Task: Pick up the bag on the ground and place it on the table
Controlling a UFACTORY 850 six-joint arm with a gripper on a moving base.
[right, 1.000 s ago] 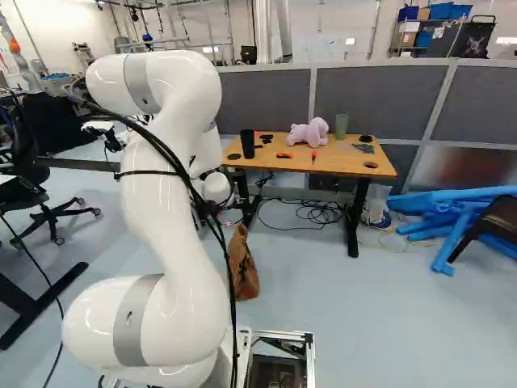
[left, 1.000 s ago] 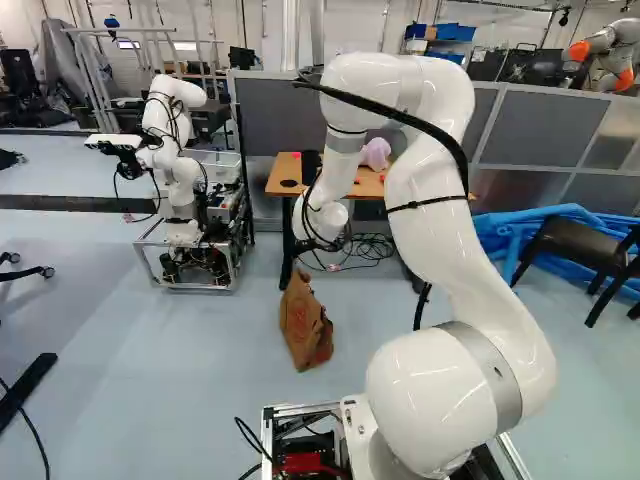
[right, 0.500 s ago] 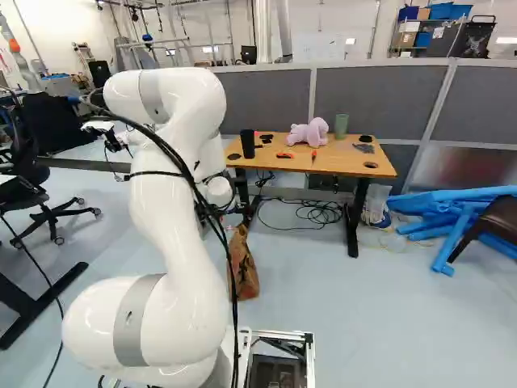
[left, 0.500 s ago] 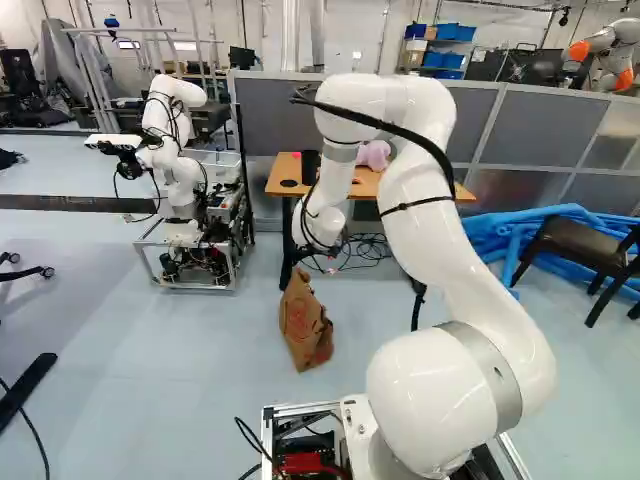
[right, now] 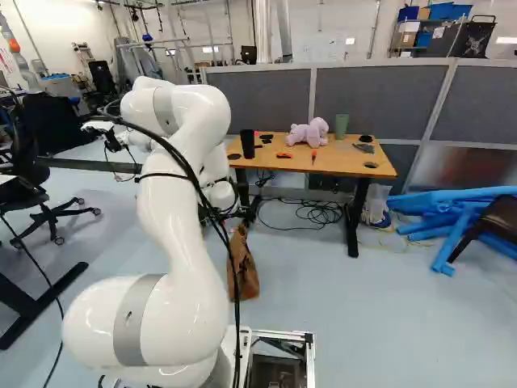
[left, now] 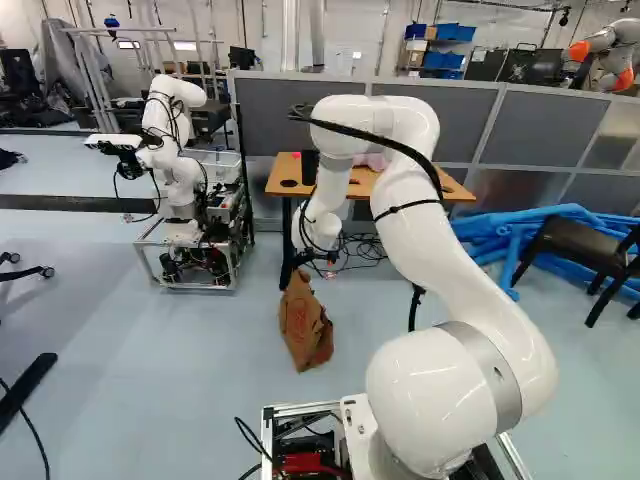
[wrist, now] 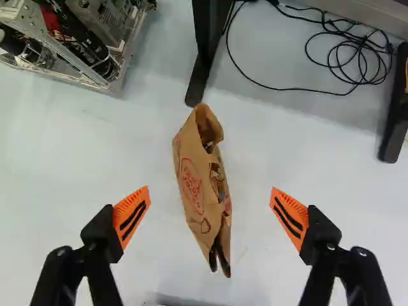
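White: another robot [left: 185, 185] on its metal frame, at the left of the left base view; unchanged.

Brown paper: one bag [left: 305, 322], printed in red, on the floor [left: 160, 350]; its place there is the same as a second ago.

Wood-topped: one desk [right: 339, 166], beyond the bag; destination.

White, glossy: my arm [left: 430, 240], right of the bag in the left base view. Its upper bend now sits lower against the base joint, while the base has not moved. I judge this a descent towards the bag, the grasp still to be made.

By view, left to right:

Left base view: bag whole in outline; plush toy [right: 309, 133] mostly behind my arm.

Right base view: bag partly crossed by my cables [right: 208, 206]; desk nearly whole, bearing a dark cup [right: 247, 144], the toy in full and a green cup [right: 342, 125], the last not visible in the left base view.

Wrist view: my end effector [wrist: 210, 189], spread wide, its orange pads [wrist: 131, 217] on either side of the bag's line, nothing pinched. The bag lies ahead, one end just beside a desk leg [wrist: 205, 57]. That leg, I judge, is the thing to avoid on the way down.
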